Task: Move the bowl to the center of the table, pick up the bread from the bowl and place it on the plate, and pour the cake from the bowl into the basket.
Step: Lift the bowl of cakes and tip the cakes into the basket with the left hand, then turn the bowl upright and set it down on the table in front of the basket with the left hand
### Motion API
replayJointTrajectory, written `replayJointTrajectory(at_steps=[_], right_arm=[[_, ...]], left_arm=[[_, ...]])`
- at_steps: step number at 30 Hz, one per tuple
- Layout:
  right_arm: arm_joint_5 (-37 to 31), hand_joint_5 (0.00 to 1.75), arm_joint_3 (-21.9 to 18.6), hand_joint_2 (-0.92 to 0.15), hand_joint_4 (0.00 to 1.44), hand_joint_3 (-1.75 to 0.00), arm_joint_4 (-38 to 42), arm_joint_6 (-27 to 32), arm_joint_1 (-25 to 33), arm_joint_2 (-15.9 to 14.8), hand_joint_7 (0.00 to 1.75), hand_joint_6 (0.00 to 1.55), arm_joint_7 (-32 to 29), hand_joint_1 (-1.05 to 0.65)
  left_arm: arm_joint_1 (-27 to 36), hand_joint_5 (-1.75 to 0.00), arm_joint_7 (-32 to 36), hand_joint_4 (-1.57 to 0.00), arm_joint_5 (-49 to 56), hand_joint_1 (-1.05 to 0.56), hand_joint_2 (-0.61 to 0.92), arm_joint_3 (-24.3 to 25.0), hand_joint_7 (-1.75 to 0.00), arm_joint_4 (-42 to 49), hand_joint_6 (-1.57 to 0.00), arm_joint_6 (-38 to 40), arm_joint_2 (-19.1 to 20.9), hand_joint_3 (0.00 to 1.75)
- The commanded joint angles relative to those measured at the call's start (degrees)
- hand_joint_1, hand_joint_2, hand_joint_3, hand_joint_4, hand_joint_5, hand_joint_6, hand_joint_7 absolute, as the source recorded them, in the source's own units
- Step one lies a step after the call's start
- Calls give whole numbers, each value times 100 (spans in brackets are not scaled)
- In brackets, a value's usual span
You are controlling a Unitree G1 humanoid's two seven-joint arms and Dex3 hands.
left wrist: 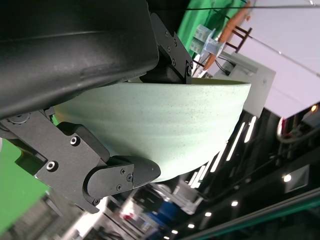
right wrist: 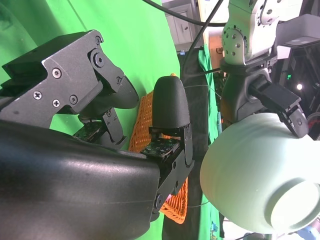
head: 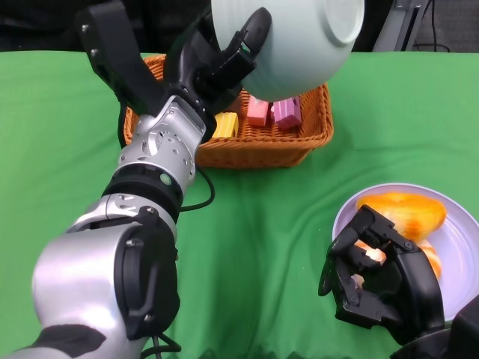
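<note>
— two hands, what do they do?
— left hand (head: 224,63) grips the pale green bowl (head: 299,37) at its rim and holds it tipped over the wicker basket (head: 310,138), with the base turned up toward the camera.
— and inside the basket?
— pink cake pieces (head: 273,112) and one yellow piece (head: 224,125) lie there.
— right hand?
— right hand (head: 374,280) hovers low, fingers curled in, over the edge of the white plate (head: 464,232). i cannot tell if it holds something.
— the bread?
— orange bread (head: 400,213) lies on the plate, just beside these fingers.
</note>
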Motion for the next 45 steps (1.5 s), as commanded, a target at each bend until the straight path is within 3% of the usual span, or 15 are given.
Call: replayJointTrajectory(at_steps=[1,13,21,30,36,43,45], right_arm=[[57,175,-59,-52,83,-127,-58,1,35,-50,166,59,-15,4],[-2,175,-86,-48,83,-128,0,-76,6,-41,165,60,-53,3],[56,175,-93,-48,84,-129,30,-89,-12,-31,164,61,9,3],[20,175,-89,-47,84,-129,-31,-27,30,-27,164,61,-22,3],[13,175,-94,-46,85,-130,-13,-98,23,4,165,62,-46,2],[92,175,-115,-44,86,-135,42,-155,1,34,165,62,-4,1],[90,175,-114,-44,86,-135,32,-161,10,39,166,62,-6,1]], left_arm=[[-221,-175,113,-75,-122,-5,58,94,-148,0,-77,88,-3,111],[-301,-175,685,-74,-521,-6,64,503,-169,2,-60,509,-40,107],[-290,-175,757,-75,-555,-6,65,513,-168,-18,-63,510,-22,106],[-176,-175,67,-77,-154,-7,60,43,-153,-100,-74,183,80,110],[-140,-175,-157,-74,133,-11,63,-262,-137,-185,-81,-193,191,96],[28,-175,-584,-71,595,-13,68,-751,-146,-318,-73,-999,381,95],[106,-175,-706,-72,739,-13,61,-907,-154,-368,-70,-1333,445,102]])
